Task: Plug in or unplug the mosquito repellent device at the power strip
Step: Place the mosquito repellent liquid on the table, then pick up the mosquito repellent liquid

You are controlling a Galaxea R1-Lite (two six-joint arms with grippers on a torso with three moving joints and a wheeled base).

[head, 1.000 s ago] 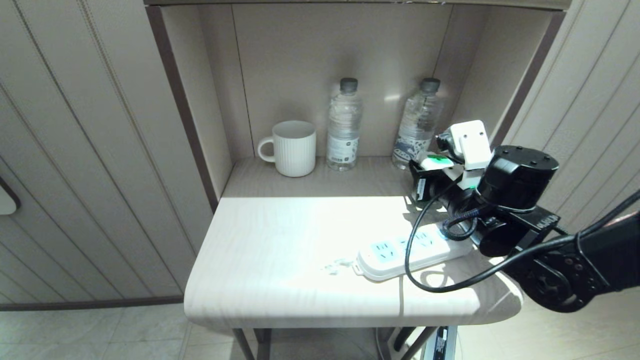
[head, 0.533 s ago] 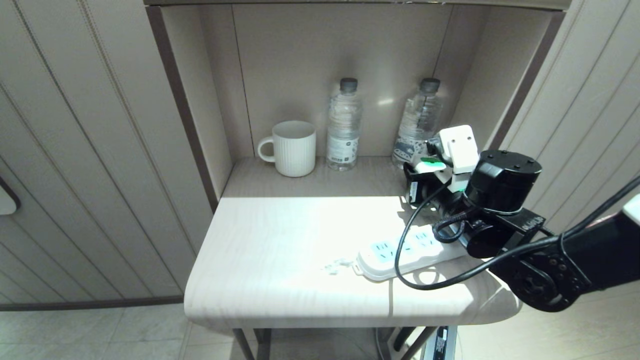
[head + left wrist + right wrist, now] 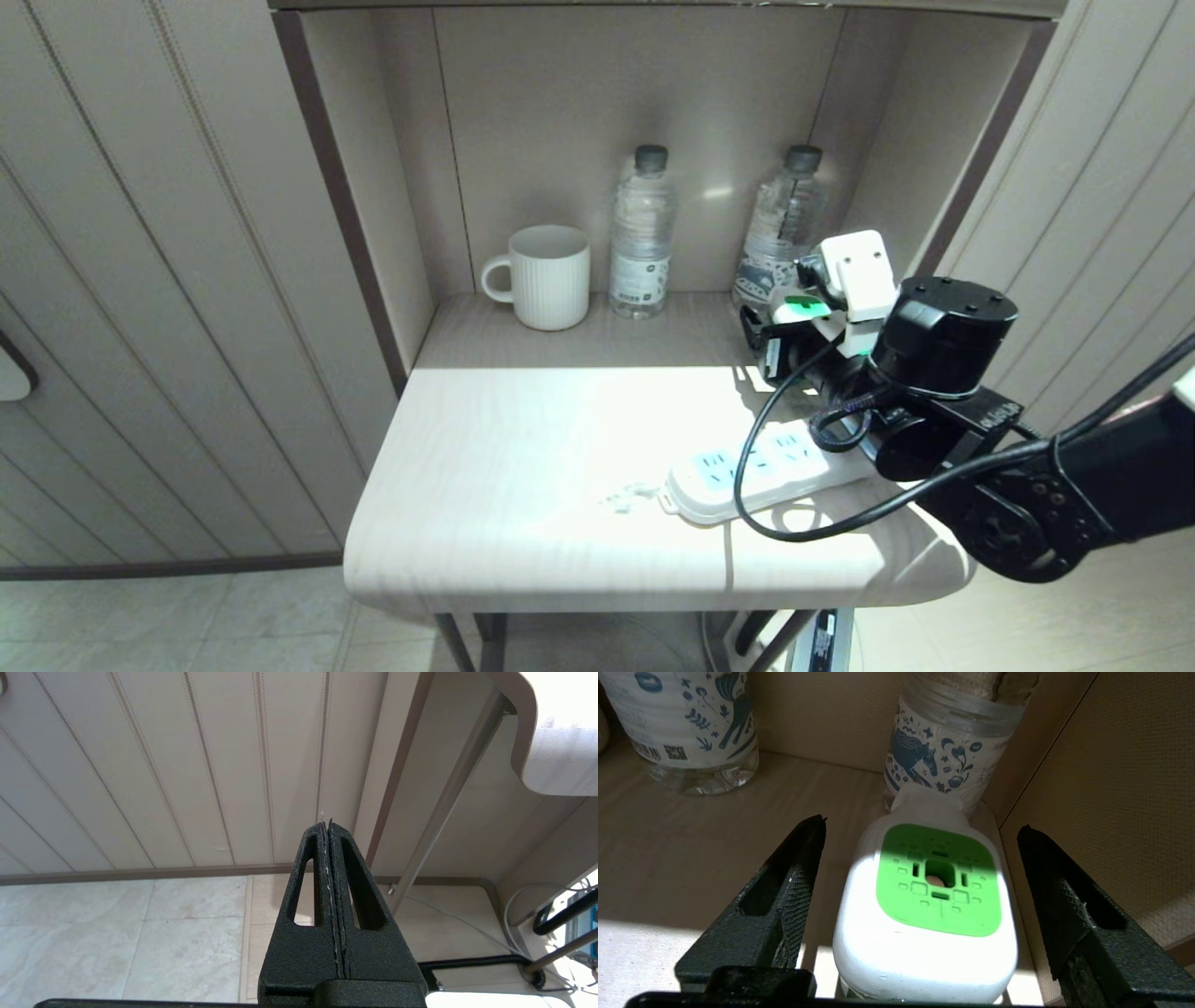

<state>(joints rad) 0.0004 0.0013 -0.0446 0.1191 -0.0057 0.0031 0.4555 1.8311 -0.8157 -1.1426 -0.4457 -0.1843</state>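
Note:
The mosquito repellent device (image 3: pixel 936 886), white with a green top face, stands between the spread fingers of my right gripper (image 3: pixel 922 823). Both fingers (image 3: pixel 794 896) stand off its sides with a gap on each side, so the gripper is open. In the head view the device (image 3: pixel 801 305) is at the right of the tabletop, just in front of the right water bottle, with the right gripper (image 3: pixel 792 341) around it. The power strip (image 3: pixel 714 471) lies apart from it near the table's front right edge, its sockets bare. My left gripper (image 3: pixel 325 823) is shut and parked low beside the table.
A white ribbed mug (image 3: pixel 546 275) and two clear water bottles (image 3: pixel 642 233) (image 3: pixel 780 233) stand at the back of the alcove. The alcove's right wall (image 3: pixel 1111 788) is close beside the right finger. My arm's black cable (image 3: pixel 742 485) loops over the strip.
The right arm shifted slightly left with the device, then its fingers spread apart and let go of the device. The left arm has not moved.

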